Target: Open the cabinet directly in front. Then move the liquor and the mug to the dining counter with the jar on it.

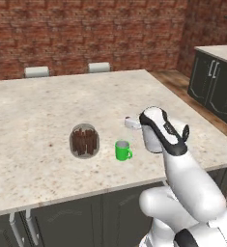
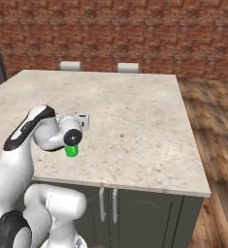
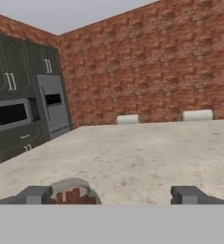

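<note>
Left base view: mug (image 1: 122, 150) stands lower centre on the worktop (image 1: 47, 106), jar (image 1: 84, 141) just left; hand view shows fingers (image 3: 34, 195) spread wide, holding nothing.

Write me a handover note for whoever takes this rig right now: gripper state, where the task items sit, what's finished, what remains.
Gripper: open, holding nothing, level just above the counter.
Small bright green mug: upright on the beige speckled dining counter, right of the squat clear glass jar of brown sticks, apart from it.
Done: mug delivered.
Slim white liquor bottle: whereabouts cannot be told; the small white piece by the wrist is the robot's own gripper hand.
Left: confirm the liquor.
</note>
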